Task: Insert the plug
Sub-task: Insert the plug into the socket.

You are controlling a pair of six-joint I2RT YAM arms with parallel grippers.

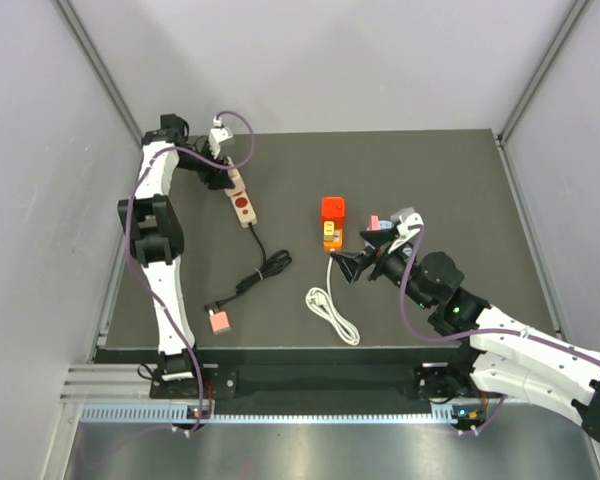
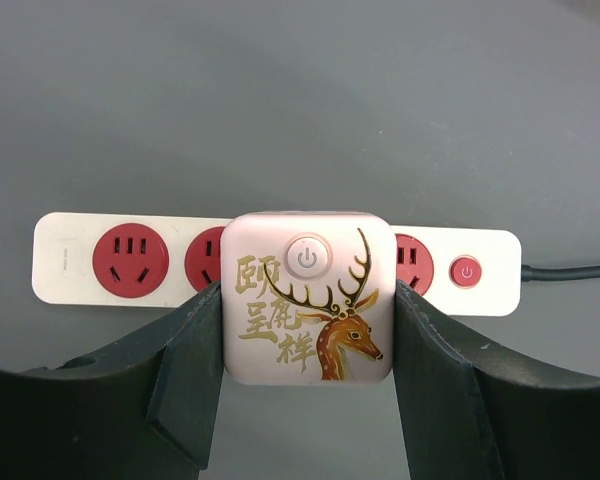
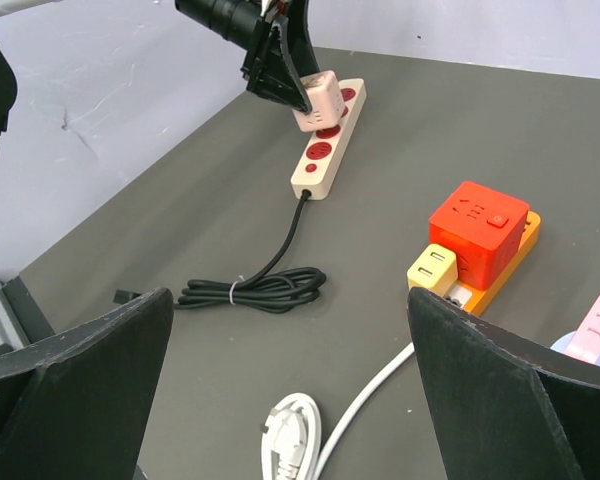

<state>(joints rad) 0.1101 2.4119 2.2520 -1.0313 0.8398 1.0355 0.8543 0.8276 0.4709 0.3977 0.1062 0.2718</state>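
Dark grey table between pale walls: the left gripper is clamped on a pink cube over the middle sockets of the white power strip. The right gripper stands wide apart and empty, near the orange power strip, on whose far end the red plug sits. Judged from this, the step in hand is seating a cube. Its sides should be kept square to the strip and the press made straight down without rocking, and the red plug's full seating, which cannot be told here, should be confirmed.
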